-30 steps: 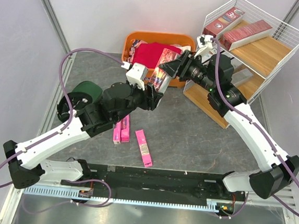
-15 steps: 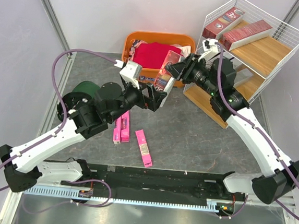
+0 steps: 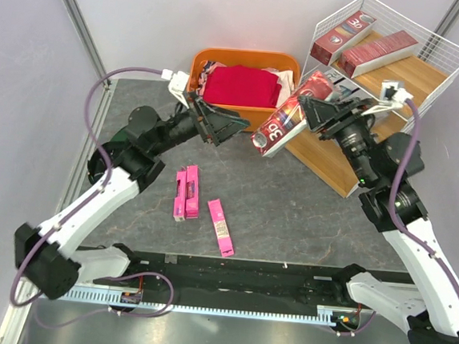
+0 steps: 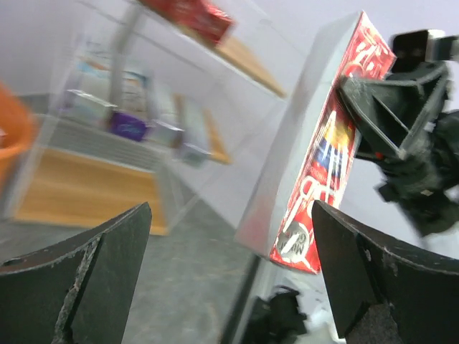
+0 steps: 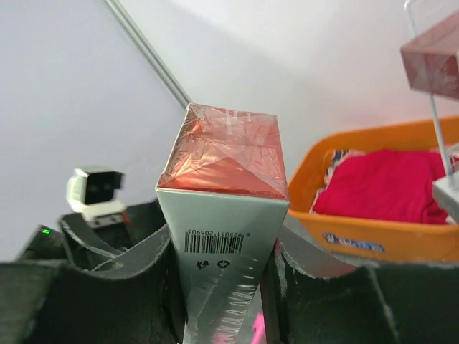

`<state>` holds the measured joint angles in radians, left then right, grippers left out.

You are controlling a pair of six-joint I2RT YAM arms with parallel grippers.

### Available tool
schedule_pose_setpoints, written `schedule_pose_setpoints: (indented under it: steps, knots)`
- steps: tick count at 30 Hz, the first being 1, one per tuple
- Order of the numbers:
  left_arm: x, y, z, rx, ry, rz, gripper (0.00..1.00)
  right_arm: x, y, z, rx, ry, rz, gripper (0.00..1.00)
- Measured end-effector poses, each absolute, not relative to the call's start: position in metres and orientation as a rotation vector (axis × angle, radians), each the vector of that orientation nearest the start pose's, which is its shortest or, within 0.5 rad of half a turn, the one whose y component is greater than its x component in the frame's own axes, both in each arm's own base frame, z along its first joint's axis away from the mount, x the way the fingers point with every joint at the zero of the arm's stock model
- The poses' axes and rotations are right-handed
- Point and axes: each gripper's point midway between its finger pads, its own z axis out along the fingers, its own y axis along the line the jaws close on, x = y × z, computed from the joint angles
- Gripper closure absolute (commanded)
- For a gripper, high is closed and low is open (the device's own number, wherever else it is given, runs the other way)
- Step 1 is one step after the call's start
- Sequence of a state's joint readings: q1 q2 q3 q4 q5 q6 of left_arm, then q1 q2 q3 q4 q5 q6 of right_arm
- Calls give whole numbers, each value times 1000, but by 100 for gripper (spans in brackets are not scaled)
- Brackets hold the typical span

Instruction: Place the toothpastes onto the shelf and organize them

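My right gripper (image 3: 314, 111) is shut on the middle of a dark red and silver "3D" toothpaste box (image 3: 285, 118), held tilted in the air in front of the shelf (image 3: 428, 73). In the right wrist view the box (image 5: 224, 208) stands between both fingers (image 5: 136, 279). My left gripper (image 3: 229, 126) is open and empty, a short way left of the box; in its own view the box (image 4: 315, 158) hangs apart beyond its fingers (image 4: 86, 279). Three pink toothpastes (image 3: 186, 191) (image 3: 221, 227) lie on the table. Dark red ones (image 3: 346, 33) lie on the top board.
An orange basket (image 3: 239, 60) with folded red clothes (image 3: 239, 84) stands at the back, between the arms and left of the shelf. More small boxes (image 4: 129, 123) sit on the shelf's middle board. A dark green object (image 3: 132, 141) lies under the left arm.
My left gripper opened, let go of the red box and rose a little. My right arm carried the box right, toward the shelf.
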<state>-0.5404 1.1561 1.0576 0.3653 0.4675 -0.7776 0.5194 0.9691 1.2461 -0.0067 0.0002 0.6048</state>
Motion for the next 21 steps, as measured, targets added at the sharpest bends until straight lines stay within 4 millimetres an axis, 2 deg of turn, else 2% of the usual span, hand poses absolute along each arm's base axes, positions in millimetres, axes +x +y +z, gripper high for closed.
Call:
schedule_pose_setpoints:
  steps: [4,7,12,21]
  knots:
    - [261,-311,416,381,1412,-1626,1,273,177,508,81,1278,951,60]
    - [250,-319,416,442,1390,-1721,2,273,175,511,86,1251,951,60]
    - [228,-328,426,539,1309,-1818,11,274,175,508,89,1243,955,60]
    - [214,-365,420,643,1301,-1935,31,271,174,517,89,1207,968,58]
